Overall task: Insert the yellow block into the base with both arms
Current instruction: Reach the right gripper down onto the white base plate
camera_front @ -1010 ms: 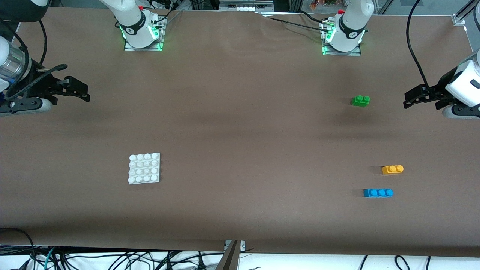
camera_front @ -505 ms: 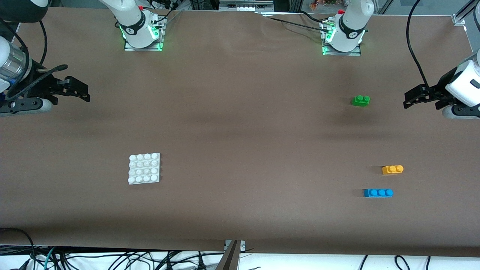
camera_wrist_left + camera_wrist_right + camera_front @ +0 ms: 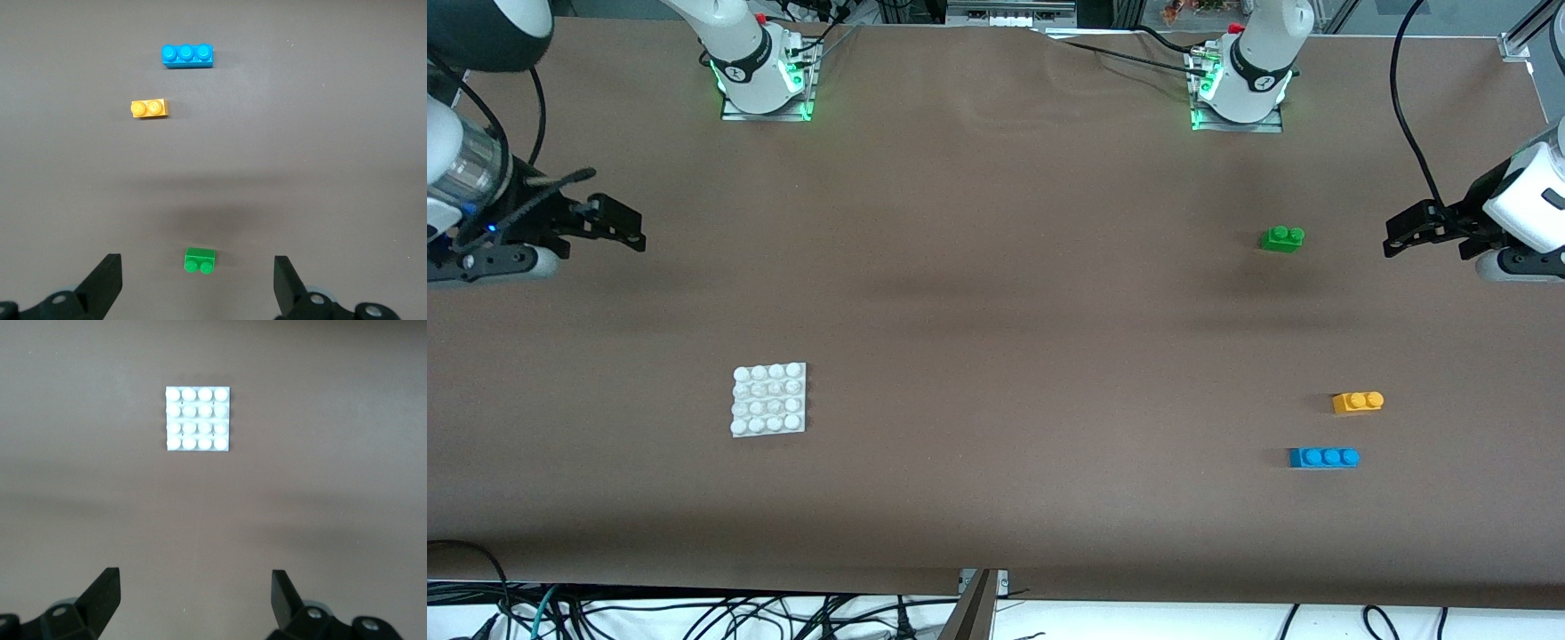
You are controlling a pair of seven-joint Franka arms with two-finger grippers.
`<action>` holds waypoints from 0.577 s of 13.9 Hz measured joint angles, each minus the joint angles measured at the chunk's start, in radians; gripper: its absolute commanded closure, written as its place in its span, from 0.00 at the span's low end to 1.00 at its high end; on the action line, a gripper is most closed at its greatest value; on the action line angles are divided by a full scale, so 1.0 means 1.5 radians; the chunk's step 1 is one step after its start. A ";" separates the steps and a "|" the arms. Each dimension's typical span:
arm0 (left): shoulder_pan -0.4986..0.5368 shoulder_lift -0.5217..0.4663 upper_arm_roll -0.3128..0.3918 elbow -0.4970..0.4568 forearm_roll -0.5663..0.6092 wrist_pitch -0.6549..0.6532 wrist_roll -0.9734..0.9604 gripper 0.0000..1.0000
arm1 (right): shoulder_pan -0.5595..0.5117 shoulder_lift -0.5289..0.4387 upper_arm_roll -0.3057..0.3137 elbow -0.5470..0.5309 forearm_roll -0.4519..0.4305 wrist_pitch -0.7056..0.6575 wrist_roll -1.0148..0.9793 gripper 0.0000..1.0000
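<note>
Brown matte table cover [image 3: 996,311] across my whole workspace, nothing stacked on anything.

Small yellow-orange plastic brick with two round studs [image 3: 1358,402] sits flat on the cover toward the left arm's end of the table, studs up, untouched. In the left wrist view I see the same yellow brick [image 3: 149,108] lying with the blue and green ones.

Longer blue three-stud plastic brick [image 3: 1323,457] lies just beside it, nearer the front camera, not touching. Green two-stud plastic brick [image 3: 1282,238] is well apart from both, farther from the front camera.

Flat white square plastic base plate with a 4x4 stud grid [image 3: 769,399] is toward the right arm's end, well apart from all three bricks, studs bare. It also shows in the right wrist view [image 3: 197,419].

Left gripper [image 3: 1396,238], black two-finger, hangs in the air at its own end of the table, over bare cover next to the green brick. From its wrist camera I see both fingers [image 3: 103,283] spread wide with nothing between them; the green brick lies on the cover within the span of the gap.

Right gripper [image 3: 633,229], same type, hangs over bare cover at its end. Its fingers [image 3: 100,597] are spread wide too, empty.
</note>
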 measured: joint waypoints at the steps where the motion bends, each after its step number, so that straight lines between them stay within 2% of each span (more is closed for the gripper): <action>1: 0.000 0.000 0.000 0.000 0.000 0.000 0.000 0.00 | 0.000 0.019 0.000 -0.003 -0.001 0.021 0.000 0.00; 8: 0.000 0.000 0.000 0.000 0.000 0.000 0.000 0.00 | -0.001 0.190 0.000 -0.007 -0.001 0.210 0.000 0.00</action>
